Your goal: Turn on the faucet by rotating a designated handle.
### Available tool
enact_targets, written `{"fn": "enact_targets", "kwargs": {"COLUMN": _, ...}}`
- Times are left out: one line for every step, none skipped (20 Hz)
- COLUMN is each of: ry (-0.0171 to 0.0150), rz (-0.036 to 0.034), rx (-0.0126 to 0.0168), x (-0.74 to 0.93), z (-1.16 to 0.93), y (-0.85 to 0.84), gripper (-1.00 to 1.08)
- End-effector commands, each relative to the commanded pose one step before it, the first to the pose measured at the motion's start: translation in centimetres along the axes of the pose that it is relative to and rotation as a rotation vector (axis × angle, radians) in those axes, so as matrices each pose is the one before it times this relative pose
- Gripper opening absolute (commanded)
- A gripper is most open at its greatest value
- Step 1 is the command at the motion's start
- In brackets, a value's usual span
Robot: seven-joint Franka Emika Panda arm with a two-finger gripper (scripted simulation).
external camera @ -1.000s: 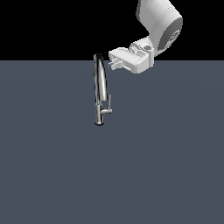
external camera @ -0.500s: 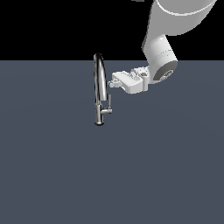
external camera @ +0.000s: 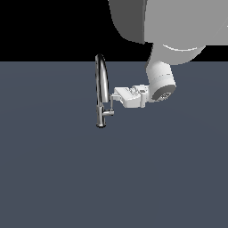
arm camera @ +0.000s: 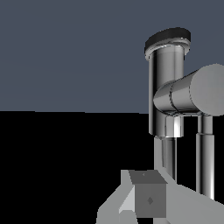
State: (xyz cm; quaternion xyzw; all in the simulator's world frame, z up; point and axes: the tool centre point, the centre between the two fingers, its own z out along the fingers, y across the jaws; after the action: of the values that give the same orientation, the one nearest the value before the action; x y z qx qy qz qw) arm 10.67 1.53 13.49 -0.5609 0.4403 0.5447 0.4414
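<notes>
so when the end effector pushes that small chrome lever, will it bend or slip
The small chrome lever looks like rigid metal, so it probably swings on its side stub rather than bending. Its glossy, thin, rounded surface may let the white end effector slide off.

Bulky rounded white-grey arm [external camera: 162,40] ending in a blocky pale gripper [external camera: 114,95].

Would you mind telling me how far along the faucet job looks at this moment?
Done: the approach. The tool sits right beside the faucet, level with the lower spout and just above the handle. In hand: lining up with that small lever; the exterior view cannot settle whether the fingers touch anything yet. Left: pressing on the handle and rotating it. No water shows.
</notes>
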Motion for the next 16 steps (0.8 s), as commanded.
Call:
{"fn": "enact_targets", "kwargs": {"ry": -0.0166, "rz": 0.01289, "rx": 0.01422, "x": 0.631, "z": 0.167, "y": -0.15, "gripper": -1.0}}
{"fn": "enact_targets", "kwargs": {"ry": -0.00359, "rz": 0.00297, "rx": 0.00297, "x": 0.155, "z": 0.043, "y": -0.023, "gripper": -1.0}}
{"fn": "enact_targets", "kwargs": {"ry": -0.00226, "rz": 0.00183, "rx": 0.00187, "x": 0.098, "z": 0.034, "y": -0.015, "gripper": -1.0}}
{"fn": "enact_targets", "kwargs": {"ry": -0.00092, "rz": 0.00068, "rx": 0.00076, "x": 0.042, "z": 0.025, "y": -0.007, "gripper": -1.0}}
{"fn": "enact_targets", "kwargs": {"ry": 0.0, "rz": 0.0, "rx": 0.0, "x": 0.021, "z": -0.013, "y": -0.001, "gripper": -1.0}}
{"fn": "enact_targets", "kwargs": {"ry": 0.00198, "rz": -0.00196, "rx": -0.00165, "x": -0.097, "z": 0.021, "y": 0.012, "gripper": -1.0}}
{"fn": "enact_targets", "kwargs": {"ry": 0.00234, "rz": -0.00213, "rx": -0.00195, "x": -0.096, "z": -0.01, "y": 0.014, "gripper": -1.0}}
{"fn": "enact_targets", "kwargs": {"ry": 0.00163, "rz": -0.00147, "rx": -0.00136, "x": -0.067, "z": -0.01, "y": 0.01, "gripper": -1.0}}
{"fn": "enact_targets", "kwargs": {"ry": 0.00076, "rz": -0.00068, "rx": -0.00063, "x": -0.036, "z": 0.006, "y": 0.004, "gripper": -1.0}}
{"fn": "enact_targets", "kwargs": {"ry": 0.0, "rz": 0.0, "rx": 0.0, "x": 0.0, "z": 0.0, "y": 0.0, "gripper": -1.0}}
{"fn": "enact_targets", "kwargs": {"ry": 0.0, "rz": 0.0, "rx": 0.0, "x": 0.0, "z": 0.0, "y": 0.0, "gripper": -1.0}}
{"fn": "enact_targets", "kwargs": {"ry": 0.0, "rz": 0.0, "rx": 0.0, "x": 0.0, "z": 0.0, "y": 0.0, "gripper": -1.0}}
{"fn": "enact_targets", "kwargs": {"ry": 0.0, "rz": 0.0, "rx": 0.0, "x": -0.007, "z": 0.017, "y": -0.011, "gripper": -1.0}}
{"fn": "enact_targets", "kwargs": {"ry": 0.0, "rz": 0.0, "rx": 0.0, "x": -0.037, "z": 0.0, "y": 0.147, "gripper": -1.0}}
{"fn": "enact_targets", "kwargs": {"ry": 0.0, "rz": 0.0, "rx": 0.0, "x": -0.037, "z": 0.0, "y": 0.15, "gripper": -1.0}}
{"fn": "enact_targets", "kwargs": {"ry": 0.0, "rz": 0.0, "rx": 0.0, "x": -0.038, "z": 0.0, "y": 0.153, "gripper": -1.0}}
